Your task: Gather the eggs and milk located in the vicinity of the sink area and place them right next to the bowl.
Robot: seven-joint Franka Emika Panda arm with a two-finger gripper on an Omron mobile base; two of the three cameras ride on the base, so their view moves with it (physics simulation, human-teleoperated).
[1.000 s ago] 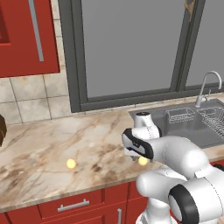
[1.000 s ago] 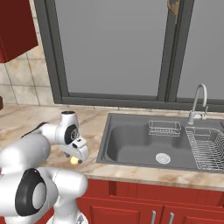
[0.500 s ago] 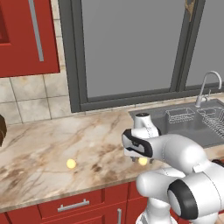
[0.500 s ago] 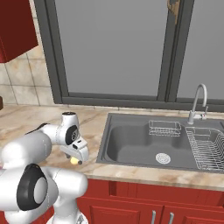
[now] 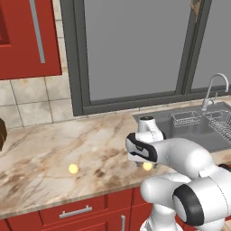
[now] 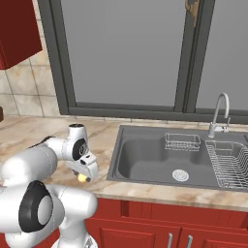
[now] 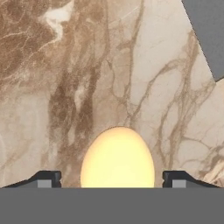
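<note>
The gripper (image 7: 111, 179) is lowered over the marble counter (image 5: 54, 149) just left of the sink (image 6: 164, 155), and one egg (image 7: 117, 158) is seen between its two finger tips (image 7: 46, 179) in the hand view. A gap remains on each side of the egg, so the jaws are spread and nothing is grasped yet. The same egg (image 5: 147, 166) is visible under the hand in the left base view, close to the counter's front edge. A second egg (image 5: 73, 168) lies well apart to the left on the bare marble.

The step in hand is judged to be the grasp of the nearer egg. Several risks are apparent. The egg is round and smooth, so it may be squeezed out forward or sideways if the pads meet it off-centre or above its widest part. Since it sits near the counter edge, a nudge could send it rolling off. If the hand is lifted before the pads are seated, the egg would be left behind.
</note>
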